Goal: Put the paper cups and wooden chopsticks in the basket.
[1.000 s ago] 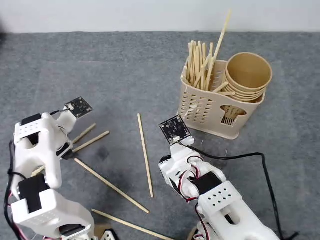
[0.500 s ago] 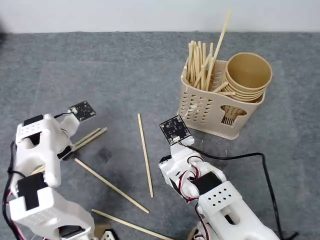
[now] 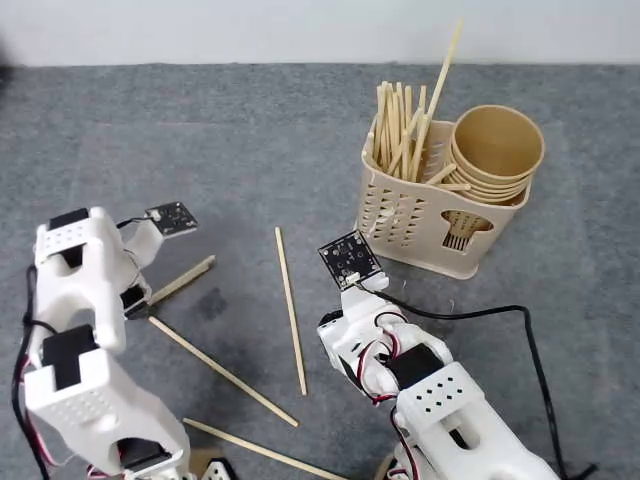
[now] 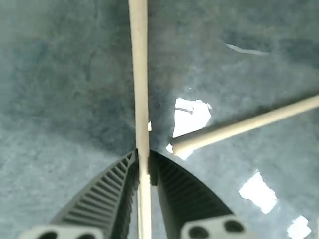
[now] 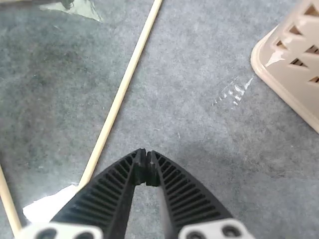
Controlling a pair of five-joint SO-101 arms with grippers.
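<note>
Left wrist view, left end effector (image 4: 143, 160): clamped on thin pale wooden chopstick (image 4: 138, 74), 8 o'clock on grey worktop (image 3: 250, 130).
Chopstick handling: light, stiff, smooth; mid-length hold likely balances.
Right end effector (image 5: 146, 169): closed, empty.

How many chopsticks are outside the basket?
4. Gripped chopstick in the left gripper; diagonal chopstick beside it; centre chopstick mid-table; near-edge chopstick between the arms' bases. The left arm may hide more.
</note>
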